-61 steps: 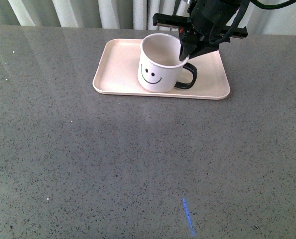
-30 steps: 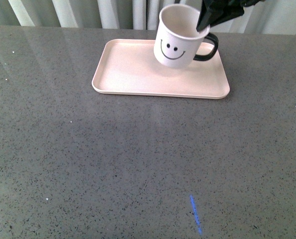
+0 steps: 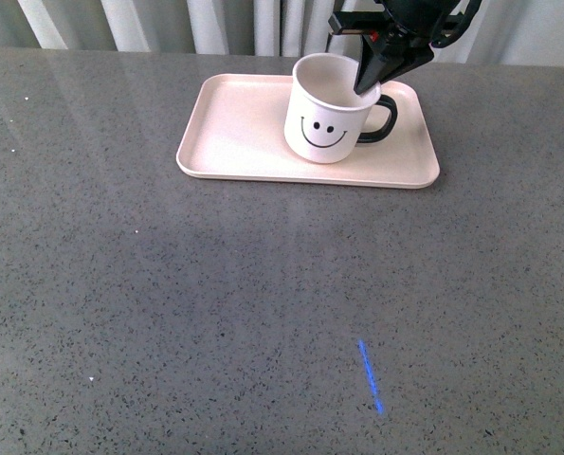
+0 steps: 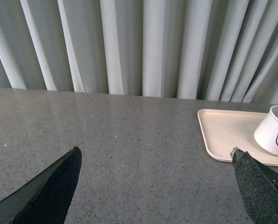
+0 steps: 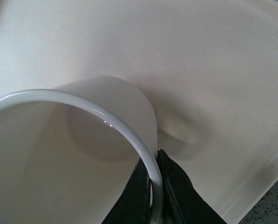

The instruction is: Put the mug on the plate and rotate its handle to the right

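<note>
The cream-white mug (image 3: 325,118) with its black smiley facing me sits slightly tilted over the right half of the pale-pink plate (image 3: 234,133). I cannot tell if its base touches the plate. The black handle (image 3: 382,121) points right. My right gripper (image 3: 367,81) is shut on the mug's rim above the handle. In the right wrist view one finger is inside and one outside the mug's wall (image 5: 106,140), with the gripper (image 5: 157,186) over the plate (image 5: 213,70). My left gripper (image 4: 155,186) is open and empty over bare table, left of the plate (image 4: 223,135) and mug (image 4: 274,133).
The grey speckled tabletop (image 3: 215,303) stretches wide in front of the plate. A pale pleated curtain (image 4: 143,46) hangs behind the table's far edge. A short blue light streak (image 3: 369,376) lies on the table near the front.
The mug stood on the plate a second ago, then rose up and to the right. It has now come back down toward the plate, further right than at first.
</note>
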You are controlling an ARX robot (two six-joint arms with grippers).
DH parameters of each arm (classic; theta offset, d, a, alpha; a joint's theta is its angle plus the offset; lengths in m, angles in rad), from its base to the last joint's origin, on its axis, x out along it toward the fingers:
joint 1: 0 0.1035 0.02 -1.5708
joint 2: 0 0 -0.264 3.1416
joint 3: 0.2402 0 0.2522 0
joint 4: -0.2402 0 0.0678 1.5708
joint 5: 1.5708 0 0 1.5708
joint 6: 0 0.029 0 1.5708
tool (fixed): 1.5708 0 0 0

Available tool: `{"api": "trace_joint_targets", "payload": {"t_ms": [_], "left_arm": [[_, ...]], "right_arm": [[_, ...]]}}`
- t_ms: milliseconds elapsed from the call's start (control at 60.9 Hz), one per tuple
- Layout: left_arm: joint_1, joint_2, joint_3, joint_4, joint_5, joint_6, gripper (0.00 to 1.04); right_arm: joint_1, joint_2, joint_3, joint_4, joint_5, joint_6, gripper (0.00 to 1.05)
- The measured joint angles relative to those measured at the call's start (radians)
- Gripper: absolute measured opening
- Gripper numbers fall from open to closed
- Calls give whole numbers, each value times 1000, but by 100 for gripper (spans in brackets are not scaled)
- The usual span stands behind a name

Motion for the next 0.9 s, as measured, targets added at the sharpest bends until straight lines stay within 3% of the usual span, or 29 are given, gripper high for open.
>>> {"api": "trace_joint_targets", "payload": {"t_ms": [246,673,739,755,903], "left_arm": [[0,0,0,0,0,0,96],[0,0,0,0,0,0,96],[0,0,0,0,0,0,96],[0,0,0,0,0,0,96],[0,0,0,0,0,0,96]], "right_arm": [[-2,113,236,-132,3,-39,2],[-2,156,312,-175,16,-85,2],[-2,161,312,-175,18,-93,8],[-2,163,312,-175,19,-100,16],[-1,163,312,-168,9,-111,46]]}}
